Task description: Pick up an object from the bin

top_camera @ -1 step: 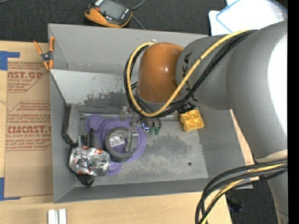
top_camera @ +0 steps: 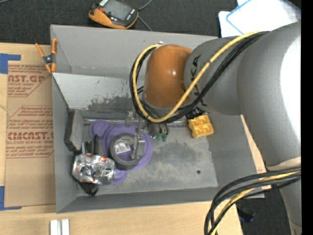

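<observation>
Grey arm entering from the right, orange wrist cover looped by yellow-and-black cables, gripper directed downward.

Robotics lab: cabled industrial arm over a grey metal bin, wired handheld gadget nearby.

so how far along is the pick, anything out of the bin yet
Done: the gripper is down in the bin, right beside the grey tape roll, which lies on a purple plastic piece. In hand: nothing visibly lifted. Left: the grasp and the lift. The yellow block and foil packet lie apart.
</observation>
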`<state>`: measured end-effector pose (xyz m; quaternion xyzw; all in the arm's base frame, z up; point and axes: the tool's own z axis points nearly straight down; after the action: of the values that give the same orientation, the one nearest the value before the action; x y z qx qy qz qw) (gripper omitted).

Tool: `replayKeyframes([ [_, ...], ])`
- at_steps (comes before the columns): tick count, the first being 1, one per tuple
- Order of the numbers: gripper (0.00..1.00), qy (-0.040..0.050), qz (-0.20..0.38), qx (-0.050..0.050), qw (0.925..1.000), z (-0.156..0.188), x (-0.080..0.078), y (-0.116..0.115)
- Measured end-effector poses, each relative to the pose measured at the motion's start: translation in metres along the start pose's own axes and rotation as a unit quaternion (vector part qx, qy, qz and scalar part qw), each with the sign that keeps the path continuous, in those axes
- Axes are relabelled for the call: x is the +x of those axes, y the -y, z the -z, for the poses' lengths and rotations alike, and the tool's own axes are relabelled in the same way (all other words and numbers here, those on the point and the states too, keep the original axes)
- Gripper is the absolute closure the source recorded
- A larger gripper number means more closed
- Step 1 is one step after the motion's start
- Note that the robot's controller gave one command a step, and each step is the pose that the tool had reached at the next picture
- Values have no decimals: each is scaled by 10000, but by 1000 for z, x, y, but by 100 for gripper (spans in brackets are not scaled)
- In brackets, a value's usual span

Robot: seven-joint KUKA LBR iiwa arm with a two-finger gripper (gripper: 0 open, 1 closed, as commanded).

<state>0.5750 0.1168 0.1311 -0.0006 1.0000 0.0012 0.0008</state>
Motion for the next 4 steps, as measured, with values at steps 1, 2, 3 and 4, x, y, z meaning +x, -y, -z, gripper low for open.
replayKeyframes([
  [1,0,36,149,-5,9999,-20,5,0],
  [2,0,94,478,-8,9988,69,10,-17],
  [3,0,-154,642,-12,9978,-50,19,-12],
  [4,100,-48,647,1,9979,-33,16,-10],
])
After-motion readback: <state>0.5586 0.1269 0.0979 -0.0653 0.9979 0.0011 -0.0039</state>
